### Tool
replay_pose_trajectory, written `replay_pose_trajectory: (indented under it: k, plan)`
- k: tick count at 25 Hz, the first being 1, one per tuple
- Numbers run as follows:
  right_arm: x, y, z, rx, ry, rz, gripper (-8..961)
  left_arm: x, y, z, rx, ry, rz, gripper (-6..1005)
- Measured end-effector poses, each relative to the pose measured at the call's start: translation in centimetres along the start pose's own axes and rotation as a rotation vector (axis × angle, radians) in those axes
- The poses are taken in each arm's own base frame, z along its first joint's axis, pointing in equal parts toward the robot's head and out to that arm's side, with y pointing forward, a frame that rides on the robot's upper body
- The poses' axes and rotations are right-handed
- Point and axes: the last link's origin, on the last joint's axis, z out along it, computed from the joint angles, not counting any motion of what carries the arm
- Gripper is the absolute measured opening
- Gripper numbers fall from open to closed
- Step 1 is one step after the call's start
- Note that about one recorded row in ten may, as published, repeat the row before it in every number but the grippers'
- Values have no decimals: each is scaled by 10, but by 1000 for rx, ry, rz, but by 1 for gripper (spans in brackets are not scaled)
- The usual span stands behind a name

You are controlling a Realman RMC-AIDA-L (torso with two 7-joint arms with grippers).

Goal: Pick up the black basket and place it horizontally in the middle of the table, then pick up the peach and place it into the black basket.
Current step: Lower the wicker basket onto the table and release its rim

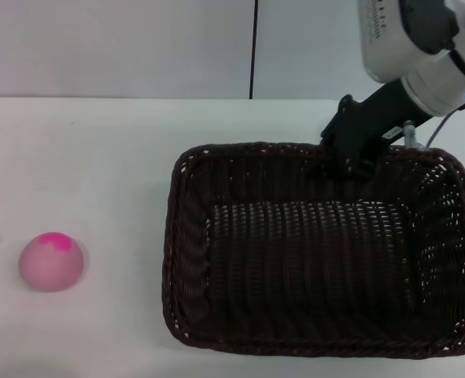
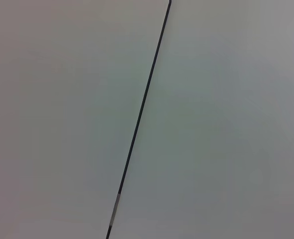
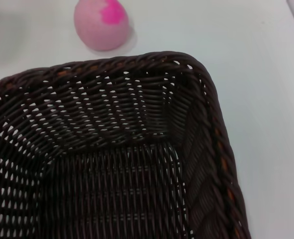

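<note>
Handling the black basket [image 1: 319,252] by its far rim, the right tool [image 1: 356,157] positions it lengthwise on the worktop [image 1: 98,173]; next, leaving it and fetching the peach [image 1: 51,261], well left.

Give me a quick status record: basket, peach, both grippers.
basket: black basket sits lengthwise across the table, right of centre, nothing inside
peach: peach on the table left of the basket, apart from it
right gripper: right gripper at the basket's far rim; open or shut unclear
left gripper: not in view; its wrist camera shows only a plain wall
</note>
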Motion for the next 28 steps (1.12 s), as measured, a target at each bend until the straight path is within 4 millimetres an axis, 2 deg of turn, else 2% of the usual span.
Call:
replay_pose_trajectory:
  k: [7,19,24,28]
  plan:
    - [2,2,12,-2,-1,7,202,0,0,-1,2,0,-2,859]
    - [-3,2,11,0,-40,36,218,1,-1,2,-6,3,4,860]
    - [-3,5,10,-2,-52,35,328,1,-1,2,-6,2,5,859]
    - [-6,10,-5,40,-114,18,416,2,0,2,-26,-1,7,859]
